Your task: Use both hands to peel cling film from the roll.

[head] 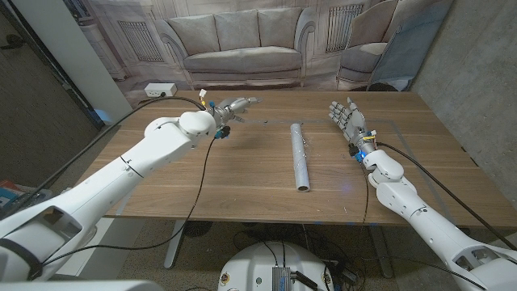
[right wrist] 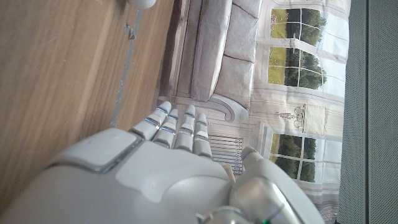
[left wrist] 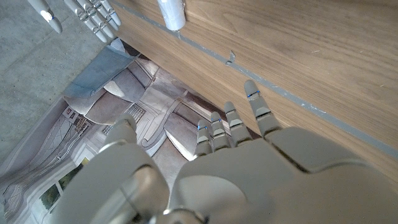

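Cling film roll (head: 300,156) untouched mid-bench (head: 242,194). My left robot hand (head: 234,107) at 10 o'clock, right robot hand (head: 346,118) at 2: both wide, empty. Peeling not yet begun.

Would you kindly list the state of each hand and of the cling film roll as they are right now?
Left hand: open, fingers apart, holding nothing, to the left of the roll.
Right hand: open, fingers spread and upright, holding nothing, to the right of the roll.
Cling film roll: lying on its side on the table, between the hands, untouched; no peeled film can be made out.
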Controlling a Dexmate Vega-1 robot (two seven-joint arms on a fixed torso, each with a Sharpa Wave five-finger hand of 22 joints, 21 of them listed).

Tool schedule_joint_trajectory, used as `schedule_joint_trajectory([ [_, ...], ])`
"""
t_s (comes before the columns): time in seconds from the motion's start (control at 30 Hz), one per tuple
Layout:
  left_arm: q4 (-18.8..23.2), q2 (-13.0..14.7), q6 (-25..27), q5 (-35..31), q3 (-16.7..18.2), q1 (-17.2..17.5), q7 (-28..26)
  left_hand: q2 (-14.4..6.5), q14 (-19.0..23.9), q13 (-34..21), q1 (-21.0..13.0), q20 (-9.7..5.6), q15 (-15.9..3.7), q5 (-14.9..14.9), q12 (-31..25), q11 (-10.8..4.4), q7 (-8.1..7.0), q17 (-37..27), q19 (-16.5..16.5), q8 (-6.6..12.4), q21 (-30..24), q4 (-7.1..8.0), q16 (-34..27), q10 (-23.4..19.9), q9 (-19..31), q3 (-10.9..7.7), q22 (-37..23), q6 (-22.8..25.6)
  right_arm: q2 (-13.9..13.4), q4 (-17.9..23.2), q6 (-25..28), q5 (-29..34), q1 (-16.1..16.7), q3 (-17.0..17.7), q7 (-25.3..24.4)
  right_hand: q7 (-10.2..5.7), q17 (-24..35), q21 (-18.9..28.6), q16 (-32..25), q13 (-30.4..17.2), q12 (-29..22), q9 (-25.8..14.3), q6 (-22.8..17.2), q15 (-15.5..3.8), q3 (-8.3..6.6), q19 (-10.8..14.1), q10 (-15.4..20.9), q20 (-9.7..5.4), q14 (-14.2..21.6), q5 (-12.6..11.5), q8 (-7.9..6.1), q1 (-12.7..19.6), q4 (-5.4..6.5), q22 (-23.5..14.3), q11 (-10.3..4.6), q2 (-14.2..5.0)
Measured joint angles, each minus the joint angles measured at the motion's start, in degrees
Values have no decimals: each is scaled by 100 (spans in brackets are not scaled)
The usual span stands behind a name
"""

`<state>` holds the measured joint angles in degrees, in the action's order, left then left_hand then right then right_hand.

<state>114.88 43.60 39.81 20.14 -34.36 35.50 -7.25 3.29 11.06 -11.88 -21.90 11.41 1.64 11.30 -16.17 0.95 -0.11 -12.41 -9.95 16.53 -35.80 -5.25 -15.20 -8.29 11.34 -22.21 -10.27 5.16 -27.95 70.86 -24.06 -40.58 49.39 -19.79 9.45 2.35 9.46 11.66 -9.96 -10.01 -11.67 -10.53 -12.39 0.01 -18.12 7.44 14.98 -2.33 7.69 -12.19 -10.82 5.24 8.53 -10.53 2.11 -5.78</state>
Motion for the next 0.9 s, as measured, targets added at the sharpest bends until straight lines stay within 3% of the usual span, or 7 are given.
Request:
schedule_joint_trajectory([
  [0.5, 368, -80, 1596, -59, -669, -1030, 414, 62, 249, 1, -56, 11, 61, 0, -40, 86, 42, 0, -290, 0, -29, -39, -47, -147, -1, 39, 8, 80, 59, -216, -243, -121, -48, 22, 375, -31, 0, 0, 0, 0, 0, 0, -31, 0, -19, 0, 19, 0, 0, 0, 0, 0, -15, 0, -19, 0],
  [0.9, 485, -311, 2903, 258, -1101, -1805, 641, 141, 440, 1, 20, 28, 113, 0, -85, 140, 113, 0, -564, 0, -74, -27, -99, -325, -1, 111, 15, 151, 125, -442, -398, -230, -107, 49, 678, -31, 0, 0, 0, 0, 0, 0, -30, 30, -33, 0, 19, 0, 31, 0, 0, 0, 0, 0, -19, 0],
])
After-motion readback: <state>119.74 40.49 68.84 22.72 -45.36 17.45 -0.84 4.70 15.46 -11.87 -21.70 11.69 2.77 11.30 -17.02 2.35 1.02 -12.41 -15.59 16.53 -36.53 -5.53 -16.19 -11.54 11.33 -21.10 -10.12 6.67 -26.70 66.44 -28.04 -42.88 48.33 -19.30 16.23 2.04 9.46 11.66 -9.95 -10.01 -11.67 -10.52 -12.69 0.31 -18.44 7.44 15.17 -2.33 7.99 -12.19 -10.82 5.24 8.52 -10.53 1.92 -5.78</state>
